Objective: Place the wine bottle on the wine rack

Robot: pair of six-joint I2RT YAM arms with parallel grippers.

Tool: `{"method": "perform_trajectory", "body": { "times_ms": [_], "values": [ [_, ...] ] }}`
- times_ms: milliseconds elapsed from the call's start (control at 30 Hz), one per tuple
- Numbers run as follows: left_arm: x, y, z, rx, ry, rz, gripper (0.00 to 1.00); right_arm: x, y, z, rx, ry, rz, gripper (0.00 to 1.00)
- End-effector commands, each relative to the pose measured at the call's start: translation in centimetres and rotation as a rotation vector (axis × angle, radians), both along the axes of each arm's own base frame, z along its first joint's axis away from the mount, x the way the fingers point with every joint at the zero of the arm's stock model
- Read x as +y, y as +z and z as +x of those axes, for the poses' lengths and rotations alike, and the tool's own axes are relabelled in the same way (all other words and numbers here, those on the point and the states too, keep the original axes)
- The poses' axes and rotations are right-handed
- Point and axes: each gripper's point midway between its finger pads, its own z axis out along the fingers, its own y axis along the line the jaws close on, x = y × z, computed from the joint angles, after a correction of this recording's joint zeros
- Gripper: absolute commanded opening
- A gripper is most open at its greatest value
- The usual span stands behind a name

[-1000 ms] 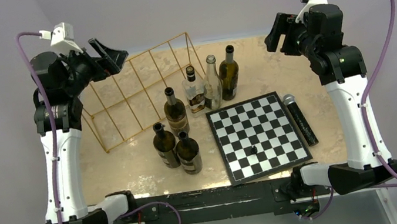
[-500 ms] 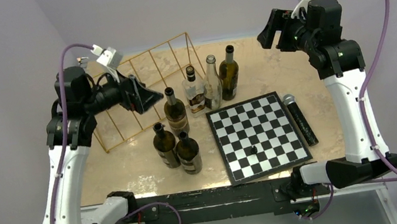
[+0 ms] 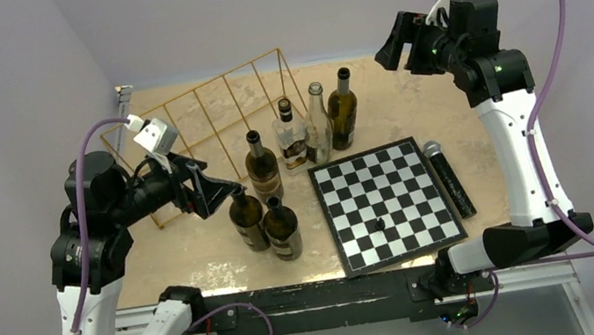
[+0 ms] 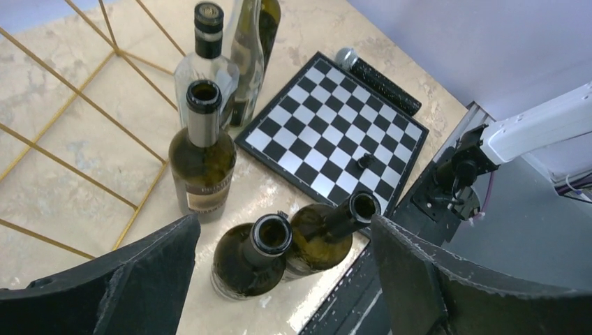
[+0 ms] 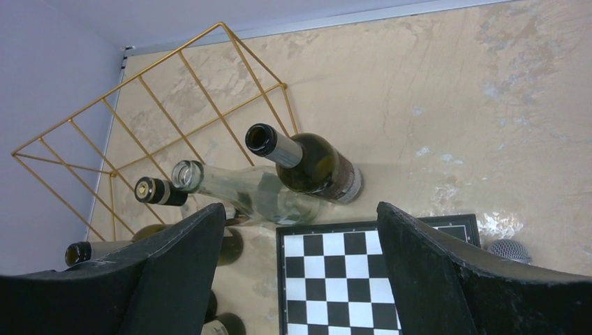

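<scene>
The gold wire wine rack [image 3: 208, 127] stands at the back left of the table; it also shows in the right wrist view [image 5: 132, 118]. Several bottles stand upright in the middle. Two dark open-necked wine bottles [image 3: 248, 217] [image 3: 282, 228] stand nearest the front; they show in the left wrist view [image 4: 255, 255] [image 4: 328, 234]. My left gripper [image 3: 210, 191] is open and empty, hovering just left of those two. My right gripper [image 3: 397, 39] is open and empty, high above the back right.
A chessboard [image 3: 386, 203] with one black piece lies right of the bottles. A black microphone [image 3: 448, 177] lies beside its right edge. A clear bottle [image 3: 318, 124], a square liquor bottle [image 3: 290, 136] and two dark bottles [image 3: 342, 109] [image 3: 261, 166] stand behind.
My left arm has swung down and forward from the rack's back left to beside the two front bottles. My right arm has only shifted slightly left.
</scene>
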Motion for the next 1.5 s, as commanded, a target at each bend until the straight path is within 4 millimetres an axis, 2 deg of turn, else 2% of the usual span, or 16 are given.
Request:
{"method": "perform_trajectory", "body": {
  "times_ms": [0, 133, 233, 333, 500, 633, 700, 867, 1033, 1233, 1333, 1467],
  "values": [
    [-0.4, -2.4, -0.2, 0.095, -0.031, 0.012, 0.94, 0.5, 1.9, -0.6, -0.042, 0.026, 0.025, 0.84],
    [-1.3, -3.9, 0.2, 0.151, -0.063, -0.021, 0.82, 1.0, 1.3, -0.4, -0.017, 0.048, 0.044, 0.84],
    [-1.8, -4.0, 1.0, 0.157, -0.069, -0.050, 0.81, 1.5, 0.8, -0.4, 0.017, 0.071, 0.056, 0.84],
    [-1.8, -5.0, 1.5, 0.150, -0.048, -0.033, 0.81, 1.4, 0.2, -0.4, 0.040, 0.070, 0.052, 0.84],
    [-2.6, -6.4, 0.7, 0.137, -0.079, 0.011, 0.81, 1.1, -0.4, -0.2, 0.068, 0.062, 0.056, 0.84],
    [-2.2, -7.4, 0.6, 0.107, -0.040, 0.077, 0.81, 0.8, -0.7, -0.2, 0.091, 0.053, 0.054, 0.84],
    [-1.9, -7.7, 0.8, 0.082, -0.003, 0.101, 0.78, 0.7, -0.9, -0.2, 0.100, 0.051, 0.057, 0.84],
    [-1.1, -8.5, 1.9, 0.020, 0.064, 0.142, 0.64, 0.7, -0.4, 0.0, 0.102, 0.054, 0.064, 0.84],
    [-1.8, -8.5, 2.5, -0.007, 0.058, 0.127, 0.63, 0.5, 0.5, 0.3, 0.089, 0.048, 0.063, 0.83],
    [-2.4, -9.2, 2.3, -0.023, 0.028, 0.148, 0.64, 0.5, 0.6, 0.0, 0.092, 0.048, 0.067, 0.83],
    [-2.4, -9.7, 2.3, -0.031, 0.031, 0.168, 0.54, 0.4, 0.2, -0.2, 0.104, 0.044, 0.065, 0.83],
    [-2.2, -9.7, 2.3, -0.049, 0.045, 0.182, 0.31, 0.2, 0.1, -0.4, 0.112, 0.034, 0.054, 0.84]
  ]
}}
